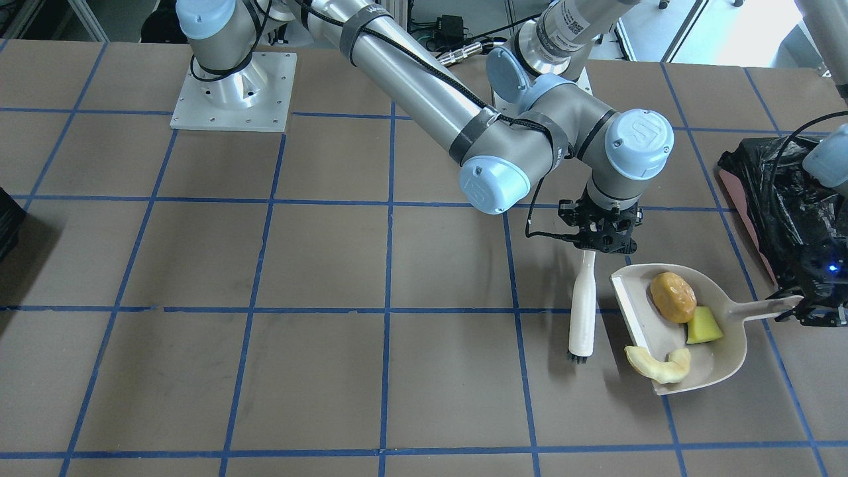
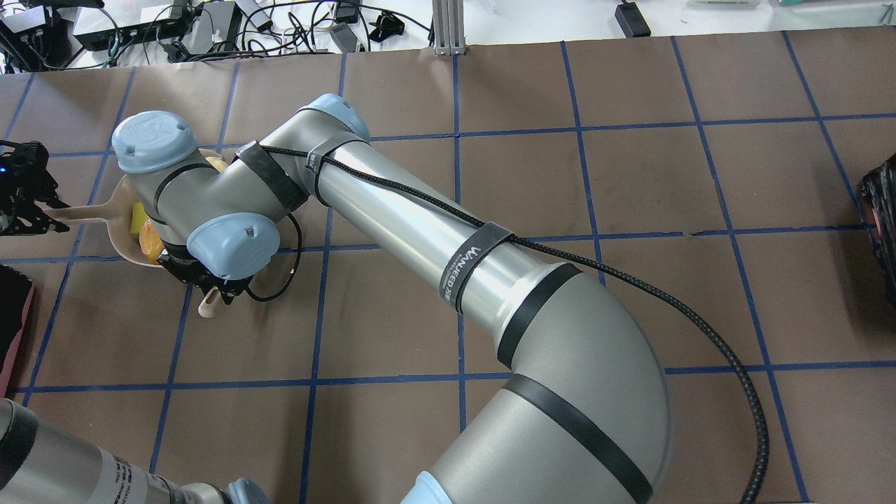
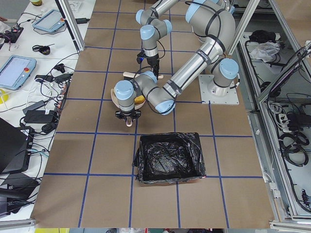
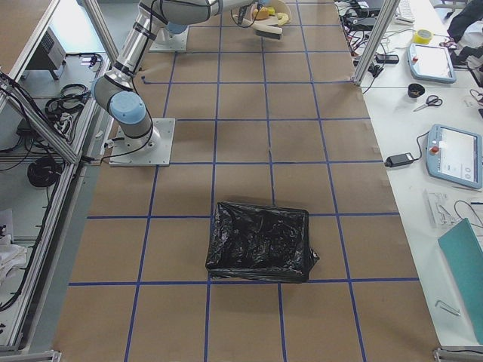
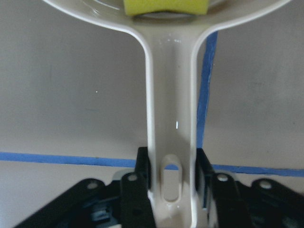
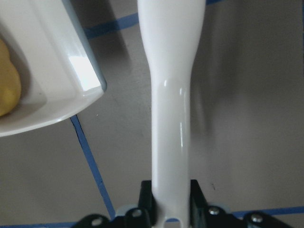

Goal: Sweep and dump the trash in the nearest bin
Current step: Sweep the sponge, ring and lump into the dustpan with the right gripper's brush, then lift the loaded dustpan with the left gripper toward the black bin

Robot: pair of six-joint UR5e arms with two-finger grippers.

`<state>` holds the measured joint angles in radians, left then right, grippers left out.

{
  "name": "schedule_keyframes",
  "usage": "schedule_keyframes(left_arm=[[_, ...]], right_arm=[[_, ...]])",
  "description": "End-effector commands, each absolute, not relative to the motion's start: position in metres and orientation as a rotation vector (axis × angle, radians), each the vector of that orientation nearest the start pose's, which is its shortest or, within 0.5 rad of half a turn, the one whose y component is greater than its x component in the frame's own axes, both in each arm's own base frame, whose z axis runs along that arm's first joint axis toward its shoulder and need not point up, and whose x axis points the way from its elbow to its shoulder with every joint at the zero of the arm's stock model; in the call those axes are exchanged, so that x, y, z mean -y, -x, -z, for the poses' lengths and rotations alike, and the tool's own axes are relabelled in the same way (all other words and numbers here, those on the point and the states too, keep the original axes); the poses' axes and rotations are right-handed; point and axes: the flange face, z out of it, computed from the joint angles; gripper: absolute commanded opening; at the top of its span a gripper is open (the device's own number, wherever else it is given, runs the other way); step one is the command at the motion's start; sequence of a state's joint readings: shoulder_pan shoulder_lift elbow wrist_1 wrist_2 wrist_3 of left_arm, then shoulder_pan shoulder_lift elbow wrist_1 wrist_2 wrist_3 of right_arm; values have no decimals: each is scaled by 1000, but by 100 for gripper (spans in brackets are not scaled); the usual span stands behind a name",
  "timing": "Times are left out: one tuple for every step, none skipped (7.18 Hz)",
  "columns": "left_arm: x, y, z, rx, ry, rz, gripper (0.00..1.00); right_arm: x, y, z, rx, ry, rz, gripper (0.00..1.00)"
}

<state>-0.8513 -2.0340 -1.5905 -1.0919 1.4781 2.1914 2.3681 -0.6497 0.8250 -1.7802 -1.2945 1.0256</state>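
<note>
**Dustpan loaded and clamped; lift-and-dump comes next**

Left wrist cam: left gripper is closed tight on the end of the dustpan handle, one finger on each side of the hang-hole. Yellow wedge sits at the back of the dustpan, by the handle root.

Right wrist cam: right gripper is closed on the narrow end of the brush handle. The dustpan corner is just beside the brush, not touching.

Front cam: all the trash is in the dustpan. Orange lump lies against the wedge. Peel is at the open lip, with one end hanging over the edge. The brush is held alongside the lip, bristles pointing away from the robot. Bin is just beside the left gripper.

Overhead: right arm covers most of the dustpan, so nothing more to read there.

Left side cam: the bin is open, bag-lined and near the dustpan.

Right side cam: second bin is well apart from the dustpan. Ignore it.

My read: the sweep is basically done and the peel is the risk.
- Nudge it in with one short brush stroke, or tip the lip up first so it slides back.
- Move the right arm clear.
- Carry the dustpan level.
- Tip only once the lip is over the bag.
</note>
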Motion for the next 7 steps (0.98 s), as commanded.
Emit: schedule_keyframes(left_arm=[[558,-328,-277,-2394,-2069,225,0],[548,-340,-294,-2418,-2033,230,0],[535,-361,-319,-2473,-1977,238,0],[525,-377,-348,-2498,-1938,236,0],[504,-402,-371,-2531,-1865,227,0],[473,-432,-393,-2559,-1758,219,0],[437,-462,-405,-2605,-1666,192,0]], right_arm=[[463,-704,-261,-2923,-278,-290,0],[459,-695,-276,-2959,-284,-308,0],[453,-682,-289,-3031,-286,-286,0],[448,-666,-294,-3093,-298,-268,0],[437,-648,-296,-3125,-311,-284,0],[417,-615,-296,-3178,-267,-288,0],[396,-573,-296,-3211,-237,-300,0]])
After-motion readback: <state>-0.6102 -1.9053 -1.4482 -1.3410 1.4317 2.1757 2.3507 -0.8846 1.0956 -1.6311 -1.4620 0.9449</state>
